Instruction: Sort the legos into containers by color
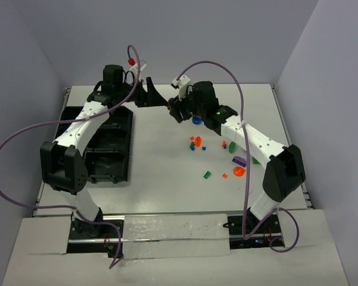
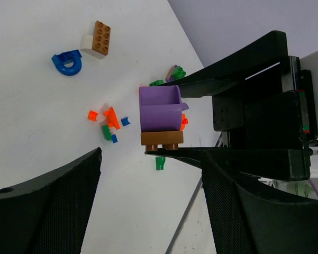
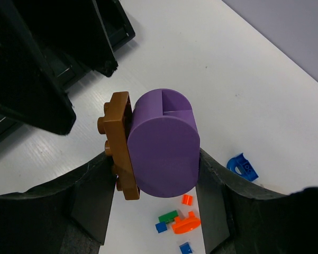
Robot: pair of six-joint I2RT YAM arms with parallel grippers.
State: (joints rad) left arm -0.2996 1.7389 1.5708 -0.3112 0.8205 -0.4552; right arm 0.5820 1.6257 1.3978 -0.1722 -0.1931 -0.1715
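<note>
My right gripper point(image 3: 154, 161) is shut on a purple rounded lego point(image 3: 164, 143) with a brown plate point(image 3: 121, 145) stuck to its side, held above the table. The left wrist view shows the same purple piece point(image 2: 159, 108) and brown plate point(image 2: 162, 138) between the right fingers point(image 2: 227, 66). My left gripper point(image 2: 151, 172) stands open just short of it, with nothing between its pads. From above, the left gripper point(image 1: 150, 95) and the right gripper point(image 1: 177, 109) face each other at the back of the table. The containers, a black divided tray point(image 1: 116, 128), lie on the left.
Loose legos lie right of centre: a blue arch point(image 1: 196, 120), an orange cluster point(image 1: 196, 142), a green bit point(image 1: 207, 174), a purple piece point(image 1: 239, 160) and an orange round one point(image 1: 238, 171). A brown-and-white brick point(image 2: 97, 39) sits near the blue arch point(image 2: 69, 62).
</note>
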